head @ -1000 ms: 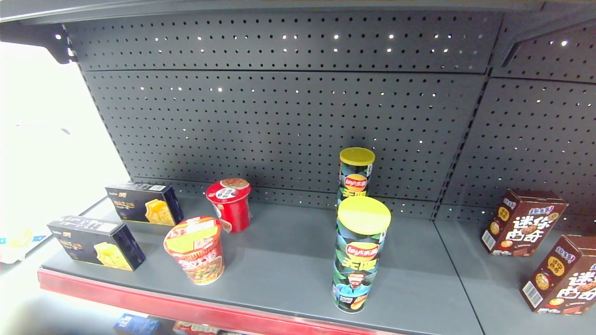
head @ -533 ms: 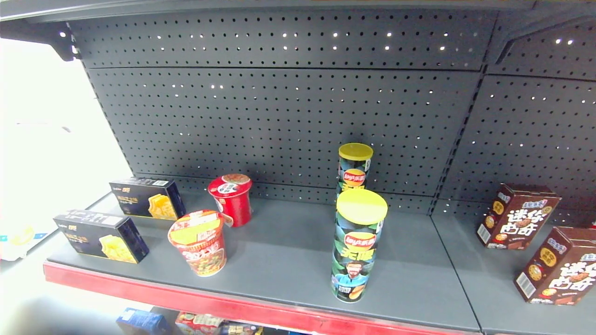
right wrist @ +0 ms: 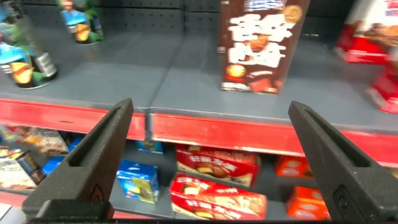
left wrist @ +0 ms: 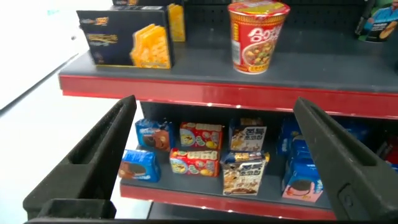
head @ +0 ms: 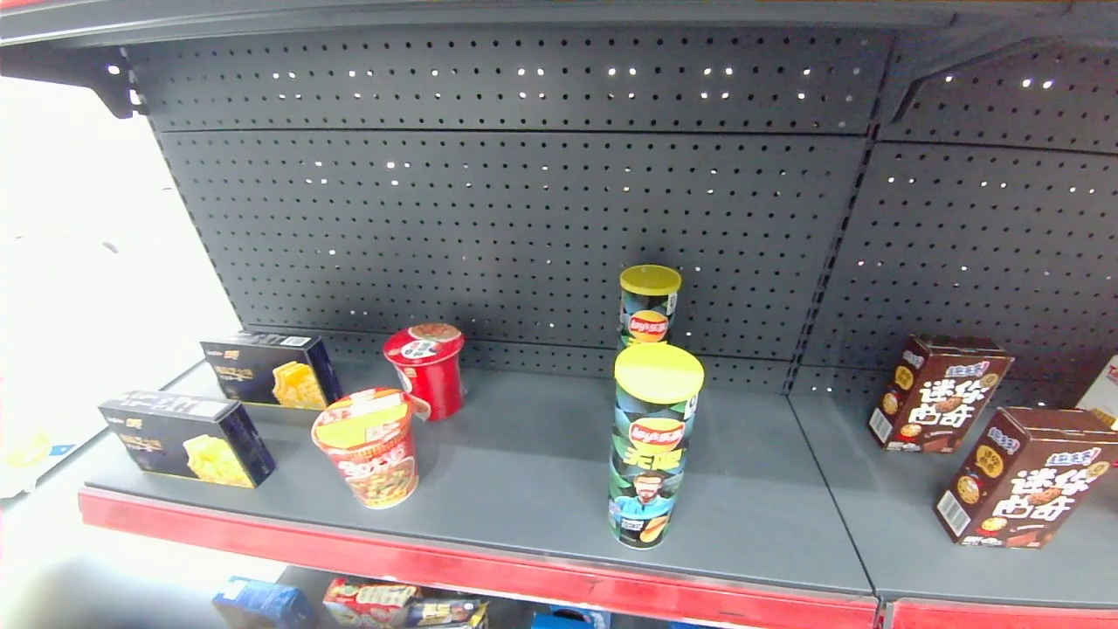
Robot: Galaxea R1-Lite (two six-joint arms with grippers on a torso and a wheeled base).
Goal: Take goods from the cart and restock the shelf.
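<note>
A grey shelf (head: 524, 489) with a red front edge carries the goods. A tall chip can (head: 651, 445) with a yellow lid stands near the front, and a second chip can (head: 648, 306) stands behind it by the pegboard. Left of them are an orange noodle cup (head: 367, 445), a red cup (head: 428, 367) and two dark boxes (head: 188, 437). Two brown biscuit boxes (head: 1022, 476) stand on the right section. My left gripper (left wrist: 214, 104) is open below the shelf edge, facing the noodle cup (left wrist: 256, 34). My right gripper (right wrist: 211, 107) is open in front of a brown box (right wrist: 261, 43).
A lower shelf holds several snack boxes (left wrist: 199, 152) and red cartons (right wrist: 217, 180). Black pegboard (head: 524, 218) backs the shelf, and an upper shelf overhangs it. Bare grey surface lies between the cups and the cans, and right of the front can.
The whole head picture has shifted a little left and up, so the camera has moved. The goods on the shelf keep their places.
</note>
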